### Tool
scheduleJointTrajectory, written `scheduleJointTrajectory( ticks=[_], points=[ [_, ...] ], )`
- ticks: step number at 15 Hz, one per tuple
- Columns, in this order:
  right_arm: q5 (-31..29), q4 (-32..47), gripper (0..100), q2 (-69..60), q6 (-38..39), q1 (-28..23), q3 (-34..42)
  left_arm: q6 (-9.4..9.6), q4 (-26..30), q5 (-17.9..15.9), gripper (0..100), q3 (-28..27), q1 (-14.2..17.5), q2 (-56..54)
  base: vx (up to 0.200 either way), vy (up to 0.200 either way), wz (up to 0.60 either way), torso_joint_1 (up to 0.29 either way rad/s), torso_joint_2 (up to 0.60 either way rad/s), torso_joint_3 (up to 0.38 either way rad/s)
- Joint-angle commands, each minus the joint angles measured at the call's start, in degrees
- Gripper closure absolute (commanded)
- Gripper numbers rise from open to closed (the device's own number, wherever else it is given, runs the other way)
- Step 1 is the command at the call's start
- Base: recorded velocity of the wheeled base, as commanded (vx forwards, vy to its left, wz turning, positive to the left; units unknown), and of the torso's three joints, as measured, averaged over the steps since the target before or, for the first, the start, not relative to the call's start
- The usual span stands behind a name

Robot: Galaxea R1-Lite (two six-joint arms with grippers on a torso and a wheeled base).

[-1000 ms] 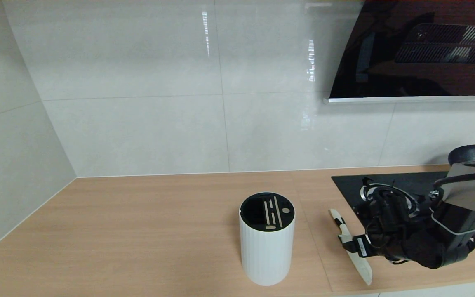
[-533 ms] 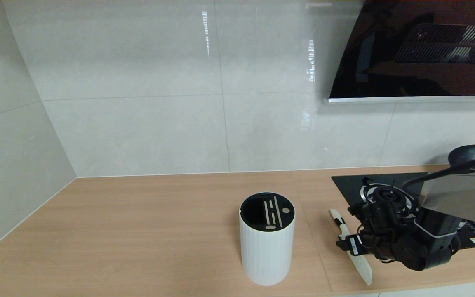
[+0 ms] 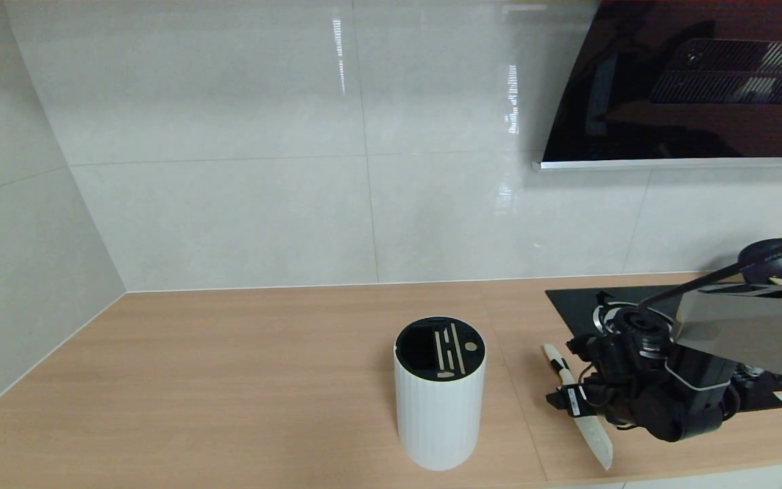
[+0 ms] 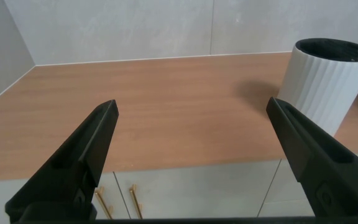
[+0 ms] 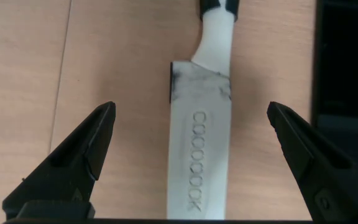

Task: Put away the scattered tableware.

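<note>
Right gripper [image 3: 567,373], seen from the head view, hangs low over the knife [image 3: 594,435] with its fingers spread to either side and nothing held. The knife lies flat on the counter [image 3: 262,353], between the white slotted holder [image 3: 440,401] and the black cooktop [image 3: 567,305]. Its handle points toward the wall and its tip lies near the counter's front edge. Bare counter runs from the knife to the holder, so a lift and carry leftward looks unobstructed. The cooktop's edge, just beside the knife, leaves less room on the right.

From the left wrist view, the left gripper [image 4: 191,124] is spread wide and empty, out by the counter's front edge, and the holder [image 4: 328,81] stands well apart from it.

The right wrist view looks down at a slant on the knife [image 5: 194,186], with the right gripper [image 5: 189,115] straddling the heel of the blade where it meets the handle [image 5: 219,31]. The knife looks light, stiff and smooth. The pale blade may be brittle, and lying flat it offers little to pinch. The thicker handle seems the safer hold, since a blade grip could slip, and the holder's narrow slots will demand a straight, upright entry.
</note>
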Motion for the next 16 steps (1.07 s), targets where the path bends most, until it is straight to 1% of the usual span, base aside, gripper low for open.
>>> scheduleJointTrajectory(
  ticks=[1, 3, 5, 6, 13, 16],
  points=[
    [0.6, 0.0, 0, 0.7, 0.3, 0.0, -0.8, -0.01, 0.0, 0.0, 0, -0.1, 0.0, 0.1, 0.000, 0.000, 0.00, 0.000, 0.00, 0.000],
    [3.2, 3.5, 0, 0.5, 1.0, 0.0, -2.6, -0.01, 0.0, 0.0, 0, 0.0, 0.0, 0.1, 0.000, 0.000, 0.00, 0.000, 0.00, 0.000],
    [3.5, 11.4, 0, 0.1, 1.1, -0.1, -5.7, -0.01, 0.0, 0.0, 0, 0.0, 0.0, 0.1, 0.000, 0.000, 0.00, 0.000, 0.00, 0.000],
    [3.4, 13.6, 0, 0.0, 1.1, 0.0, -6.6, -0.01, 0.0, 0.0, 0, 0.0, 0.0, 0.1, 0.000, 0.000, 0.00, 0.000, 0.00, 0.000],
    [3.2, 14.3, 0, 0.3, 2.3, 0.0, -8.3, -0.01, 0.0, 0.0, 0, 0.0, 0.0, 0.1, 0.000, 0.000, 0.00, 0.000, 0.00, 0.000],
    [1.6, 14.3, 0, 0.3, 2.2, 0.0, -8.5, -0.01, 0.0, 0.0, 0, 0.0, 0.0, 0.1, 0.000, 0.000, 0.00, 0.000, 0.00, 0.000]
  ],
)
